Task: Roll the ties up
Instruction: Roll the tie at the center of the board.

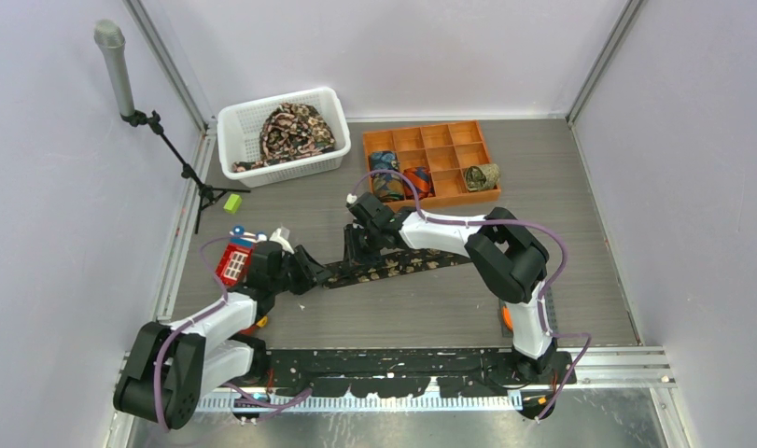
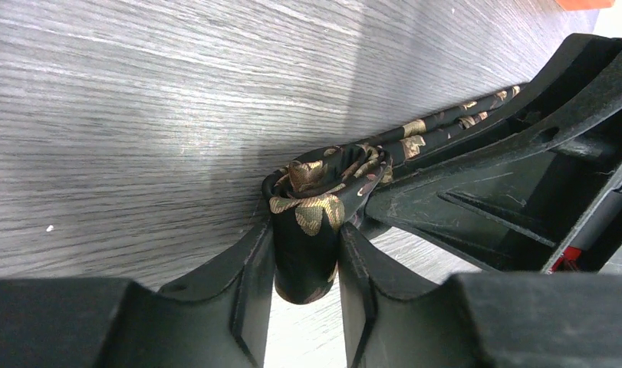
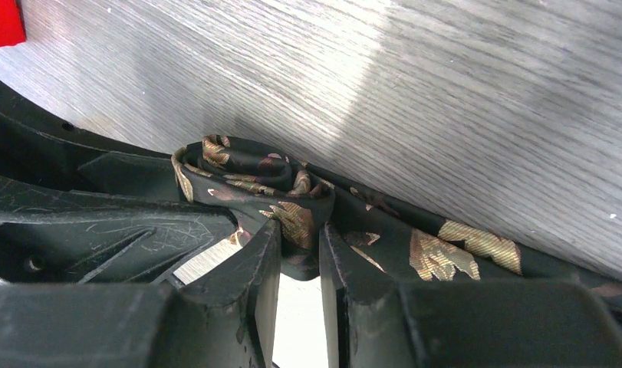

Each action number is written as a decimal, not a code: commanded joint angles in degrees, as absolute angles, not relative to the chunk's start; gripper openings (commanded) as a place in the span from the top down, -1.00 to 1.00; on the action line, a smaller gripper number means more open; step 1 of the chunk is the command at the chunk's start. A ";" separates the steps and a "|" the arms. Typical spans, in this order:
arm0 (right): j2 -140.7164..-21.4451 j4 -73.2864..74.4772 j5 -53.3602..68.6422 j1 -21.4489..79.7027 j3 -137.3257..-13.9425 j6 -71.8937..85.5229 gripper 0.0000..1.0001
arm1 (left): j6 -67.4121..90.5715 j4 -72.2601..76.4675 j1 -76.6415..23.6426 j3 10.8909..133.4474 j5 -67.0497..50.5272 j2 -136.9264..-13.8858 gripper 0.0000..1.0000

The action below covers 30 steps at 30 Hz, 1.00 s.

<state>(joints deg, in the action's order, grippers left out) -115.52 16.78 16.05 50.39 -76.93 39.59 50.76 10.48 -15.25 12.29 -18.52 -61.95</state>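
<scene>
A black tie [image 1: 421, 262] with tan floral print lies stretched across the middle of the table. Its left end is wound into a small roll [image 2: 315, 180]. My left gripper [image 1: 320, 273] is shut on that roll; in the left wrist view the gripper [image 2: 306, 241] pinches it between both fingers. My right gripper [image 1: 360, 252] is shut on the same roll from the other side; in the right wrist view the gripper [image 3: 300, 234] pinches the roll [image 3: 250, 175], and the flat tie [image 3: 445, 249] runs off to the right. The two grippers nearly touch.
A white basket [image 1: 236, 119] at the back left holds a heap of patterned ties [image 1: 290, 129]. An orange divided tray [image 1: 454, 133] holds blue [image 1: 385, 183], orange-red [image 1: 419, 181] and olive [image 1: 482, 175] rolls. A microphone stand [image 1: 122, 79], a green block [image 1: 231, 203] and a red box [image 1: 232, 265] are at the left.
</scene>
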 commanded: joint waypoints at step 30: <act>-114.96 20.50 16.34 52.98 -84.98 40.19 0.55 | 43.60 -12.06 -14.94 20.56 -15.19 -51.36 0.46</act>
